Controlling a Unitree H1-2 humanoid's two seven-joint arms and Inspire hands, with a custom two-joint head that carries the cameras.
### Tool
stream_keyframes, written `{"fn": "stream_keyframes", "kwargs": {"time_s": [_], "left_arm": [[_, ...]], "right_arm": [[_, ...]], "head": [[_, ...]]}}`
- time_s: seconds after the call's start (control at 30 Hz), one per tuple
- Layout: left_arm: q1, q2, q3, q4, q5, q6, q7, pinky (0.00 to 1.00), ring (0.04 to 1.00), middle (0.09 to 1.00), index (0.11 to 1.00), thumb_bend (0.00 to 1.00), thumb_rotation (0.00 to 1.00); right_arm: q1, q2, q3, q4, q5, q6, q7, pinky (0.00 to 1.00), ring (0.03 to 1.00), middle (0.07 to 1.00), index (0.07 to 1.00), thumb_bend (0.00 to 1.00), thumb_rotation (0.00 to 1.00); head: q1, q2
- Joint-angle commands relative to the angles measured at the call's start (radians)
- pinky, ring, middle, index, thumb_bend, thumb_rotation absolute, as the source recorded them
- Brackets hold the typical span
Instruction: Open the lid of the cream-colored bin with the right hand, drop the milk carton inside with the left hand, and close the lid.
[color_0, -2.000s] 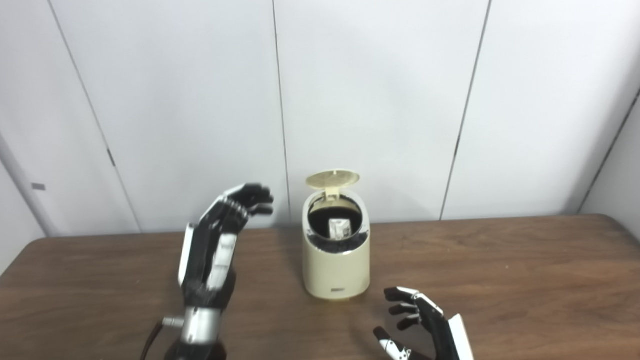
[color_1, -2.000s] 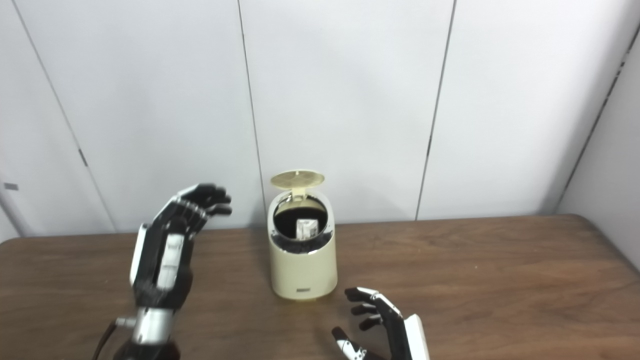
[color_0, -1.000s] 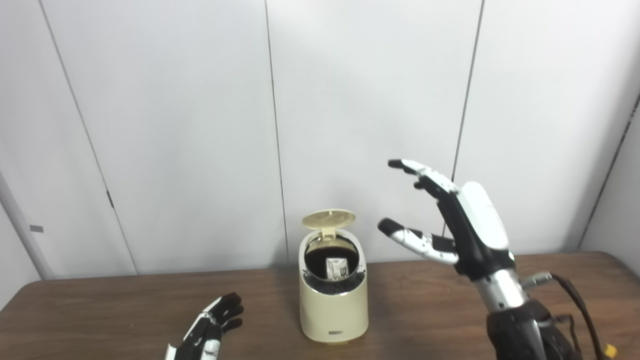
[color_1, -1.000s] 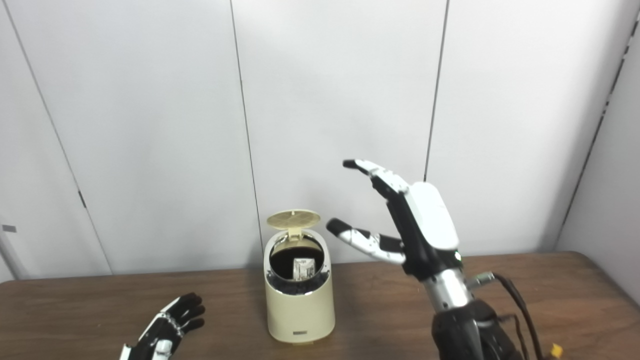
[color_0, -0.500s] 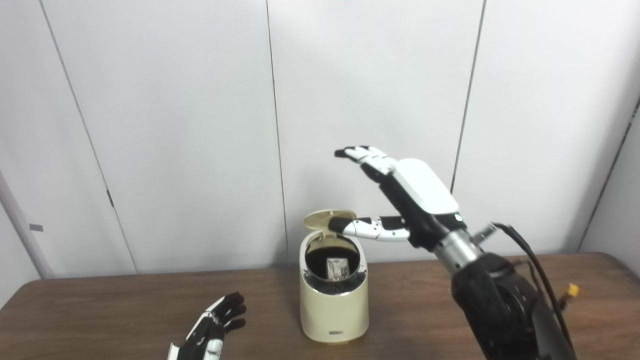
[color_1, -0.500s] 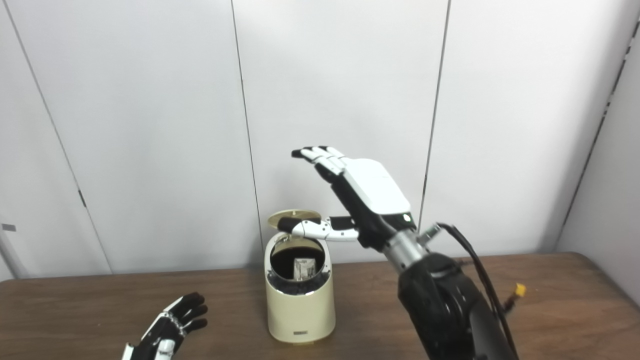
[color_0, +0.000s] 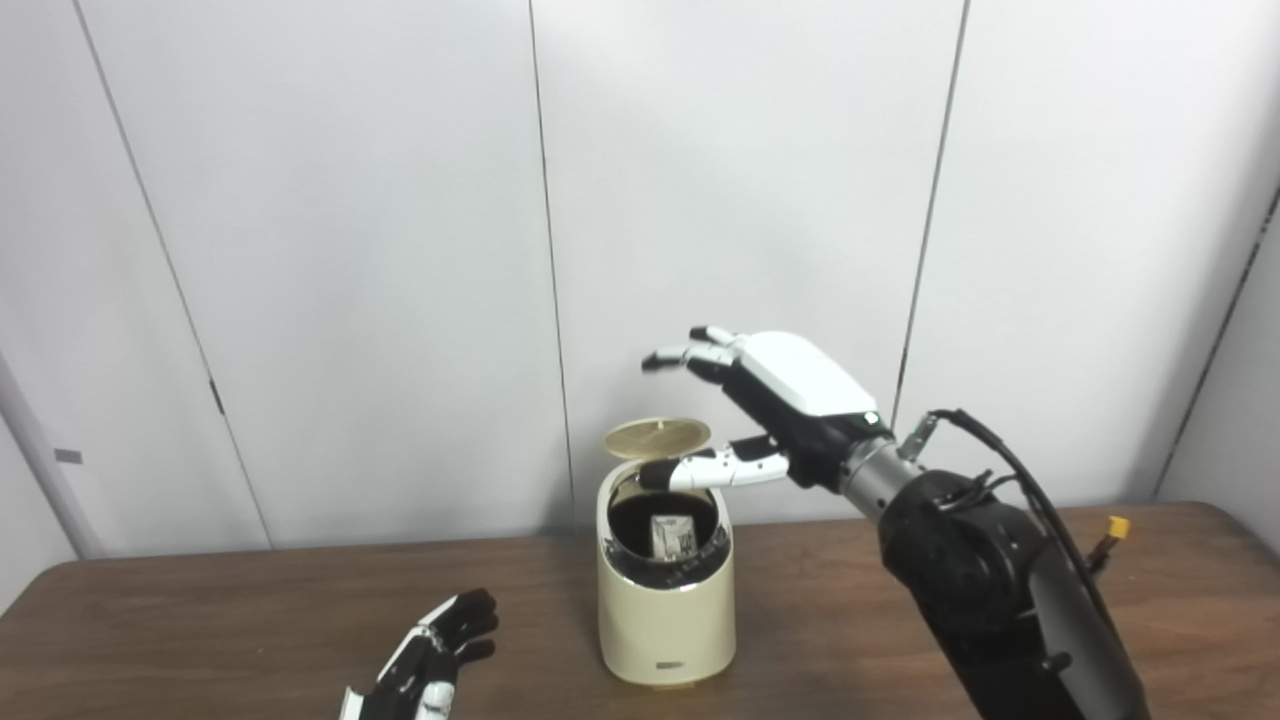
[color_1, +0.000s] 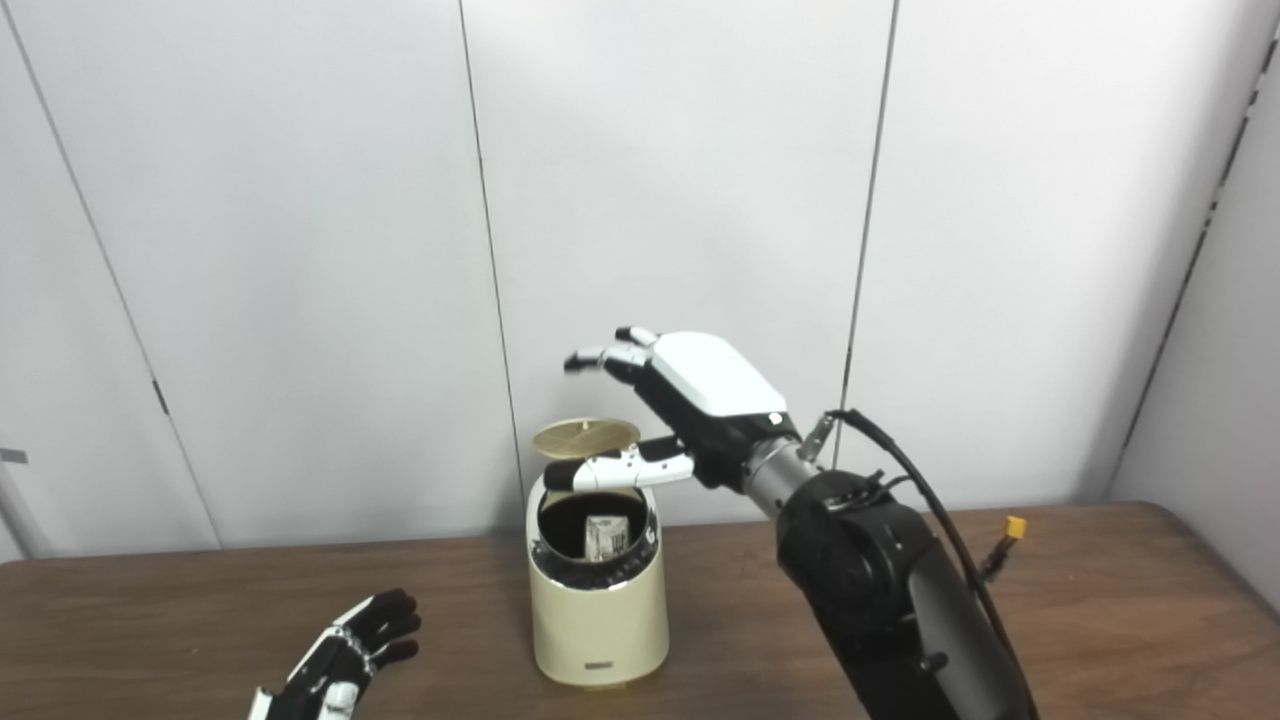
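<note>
Carton (color_0: 672, 535) upright in bin (color_0: 666, 618), print maybe b/w

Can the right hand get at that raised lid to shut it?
Probably yes. The right hand hangs open just above and beside the lid, which stands up over the bin; nothing lies between them.

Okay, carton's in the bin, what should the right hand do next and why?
Probably lower the right hand onto the raised lid and press it shut: the milk carton already sits inside the cream-colored bin, and the left hand rests empty, away.
</note>
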Motion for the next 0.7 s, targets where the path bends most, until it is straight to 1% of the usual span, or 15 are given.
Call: {"fn": "stream_keyframes", "kwargs": {"time_s": [0.0, 0.07, 0.1, 0.13, 0.2, 0.3, 0.37, 0.4, 0.43, 0.47, 0.5, 0.53, 0.57, 0.6, 0.67], "left_arm": [[0.069, -0.013, -0.018, 0.046, -0.005, -0.012, 0.008, 0.74, 0.792, 0.813, 0.825, 0.35, 0.79], [0.069, -0.011, -0.019, 0.046, -0.005, -0.012, 0.008, 0.74, 0.796, 0.814, 0.824, 0.36, 0.78], [0.071, -0.01, -0.02, 0.045, -0.005, -0.012, 0.008, 0.74, 0.795, 0.812, 0.822, 0.37, 0.77], [0.072, -0.011, -0.021, 0.043, -0.008, -0.011, 0.008, 0.74, 0.795, 0.811, 0.82, 0.37, 0.77], [0.073, -0.009, -0.023, 0.042, -0.013, -0.011, 0.005, 0.73, 0.794, 0.81, 0.819, 0.36, 0.76], [0.074, -0.007, -0.025, 0.041, -0.013, -0.011, 0.006, 0.73, 0.789, 0.806, 0.816, 0.36, 0.75], [0.074, -0.007, -0.026, 0.04, -0.011, -0.011, 0.007, 0.73, 0.788, 0.805, 0.814, 0.35, 0.74], [0.074, -0.006, -0.027, 0.039, -0.011, -0.012, 0.006, 0.73, 0.792, 0.807, 0.815, 0.36, 0.74], [0.075, -0.005, -0.028, 0.038, -0.011, -0.012, 0.006, 0.73, 0.793, 0.807, 0.814, 0.36, 0.74], [0.076, -0.004, -0.029, 0.037, -0.012, -0.011, 0.004, 0.73, 0.794, 0.808, 0.814, 0.36, 0.74], [0.077, -0.003, -0.03, 0.035, -0.014, -0.011, 0.003, 0.73, 0.792, 0.807, 0.813, 0.37, 0.74], [0.078, -0.003, -0.031, 0.034, -0.015, -0.01, 0.003, 0.73, 0.792, 0.806, 0.812, 0.37, 0.74], [0.078, -0.003, -0.031, 0.033, -0.015, -0.009, 0.004, 0.73, 0.79, 0.805, 0.811, 0.37, 0.74], [0.08, -0.003, -0.031, 0.03, -0.011, -0.007, 0.007, 0.73, 0.79, 0.805, 0.811, 0.37, 0.74], [0.081, -0.004, -0.031, 0.026, -0.008, -0.004, 0.012, 0.74, 0.795, 0.807, 0.812, 0.37, 0.75]], "right_arm": [[-0.066, 0.004, 0.005, -0.009, -0.001, 0.013, 0.01, 0.96, 0.947, 0.846, 0.809, 0.84, 0.89], [-0.069, 0.005, 0.02, -0.008, -0.018, 0.05, 0.04, 0.94, 0.951, 0.865, 0.814, 0.85, 0.91], [-0.069, 0.007, 0.025, -0.009, -0.026, 0.067, 0.051, 0.89, 0.945, 0.888, 0.817, 0.86, 0.91], [-0.068, 0.008, 0.029, -0.009, -0.03, 0.074, 0.054, 0.86, 0.939, 0.897, 0.814, 0.86, 0.9], [-0.064, 0.009, 0.04, -0.013, -0.042, 0.094, 0.068, 0.87, 0.925, 0.902, 0.797, 0.87, 0.9], [-0.057, 0.007, 0.052, -0.02, -0.051, 0.113, 0.085, 0.78, 0.924, 0.933, 0.79, 0.9, 0.92], [-0.053, 0.001, 0.062, -0.028, -0.052, 0.114, 0.098, 0.8, 0.929, 0.935, 0.789, 0.9, 0.92], [-0.049, -0.002, 0.067, -0.036, -0.052, 0.114, 0.106, 0.86, 0.937, 0.941, 0.793, 0.89, 0.92], [-0.046, -0.005, 0.069, -0.042, -0.053, 0.114, 0.112, 0.88, 0.935, 0.941, 0.794, 0.88, 0.91], [-0.036, -0.009, 0.07, -0.045, -0.044, 0.098, 0.105, 0.89, 0.934, 0.941, 0.794, 0.88, 0.91], [-0.029, -0.012, 0.07, -0.048, -0.038, 0.086, 0.099, 0.9, 0.907, 0.9, 0.784, 0.86, 0.9], [-0.021, -0.013, 0.069, -0.05, -0.033, 0.078, 0.093, 0.9, 0.898, 0.886, 0.781, 0.85, 0.9], [-0.011, -0.013, 0.068, -0.057, -0.031, 0.078, 0.092, 0.89, 0.891, 0.879, 0.779, 0.86, 0.9], [0.001, -0.012, 0.068, -0.071, -0.029, 0.083, 0.096, 0.84, 0.893, 0.88, 0.777, 0.87, 0.9], [0.018, -0.008, 0.068, -0.091, -0.031, 0.092, 0.103, 0.81, 0.902, 0.885, 0.771, 0.88, 0.9]], "head": [[-0.002, 0.001], [-0.002, 0.001], [-0.002, 0.003], [-0.002, 0.003], [-0.001, 0.006], [-0.001, 0.008], [0.0, 0.009], [0.002, 0.011], [0.003, 0.012], [0.003, 0.012], [0.003, 0.014], [0.003, 0.014], [0.002, 0.017], [0.002, 0.018], [0.002, 0.02]]}}
